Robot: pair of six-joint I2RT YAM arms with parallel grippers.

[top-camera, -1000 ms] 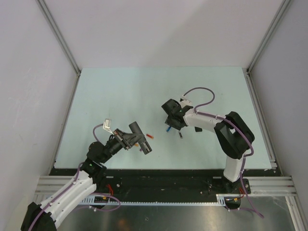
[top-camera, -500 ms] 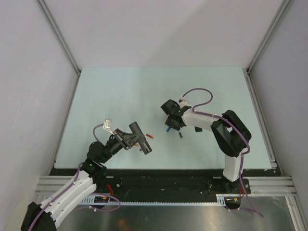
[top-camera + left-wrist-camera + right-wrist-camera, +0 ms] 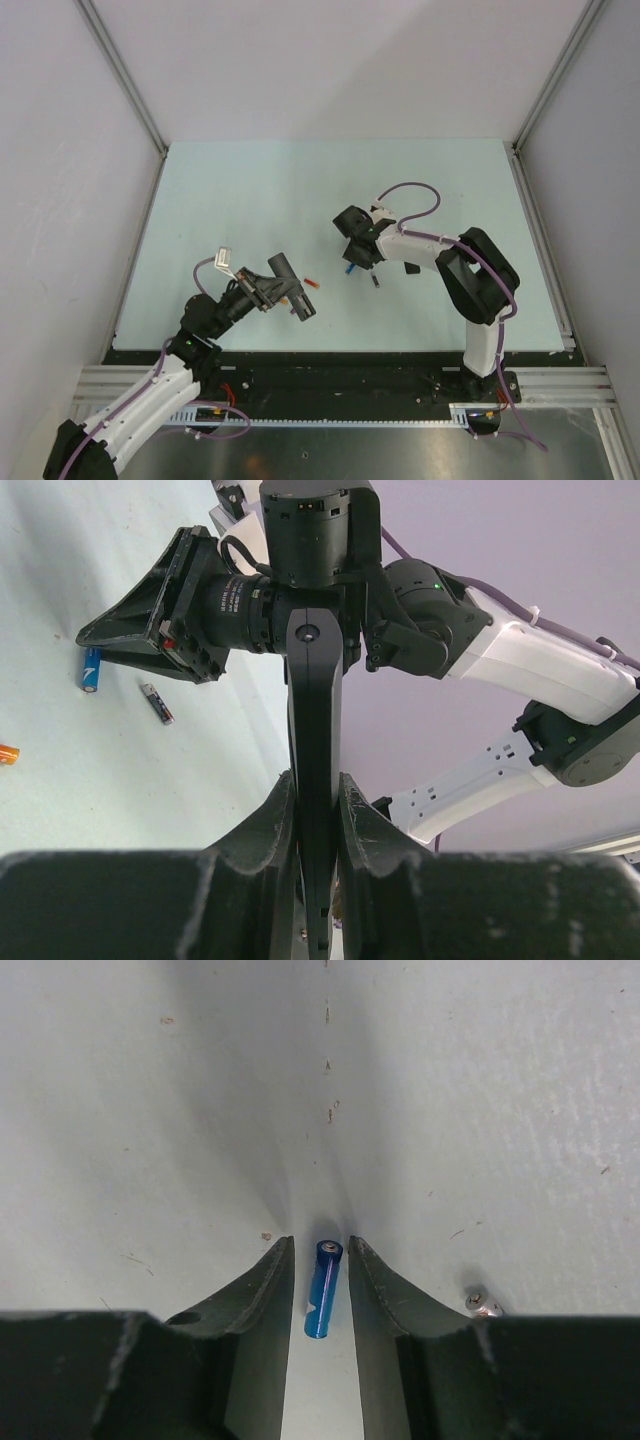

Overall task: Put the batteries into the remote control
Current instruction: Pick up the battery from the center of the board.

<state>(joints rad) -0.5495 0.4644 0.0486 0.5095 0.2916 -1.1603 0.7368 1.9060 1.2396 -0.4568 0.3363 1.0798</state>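
My right gripper (image 3: 320,1244), narrowly parted, straddles the small blue cylindrical battery (image 3: 322,1290) lying flat between its fingers (image 3: 265,1290), not yet pinched, so closing off-centre could roll or squirt it away; my left gripper (image 3: 315,780) clamps the slim black bar-shaped remote control (image 3: 313,700).

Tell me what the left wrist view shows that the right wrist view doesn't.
Only the left wrist view: the left gripper, jaws clamped on the remote control, and an orange battery at the frame's edge. Only the right wrist view: slight gaps between the blue battery and the jaws of the right gripper straddling it. Both: the blue battery, the right gripper and the table.
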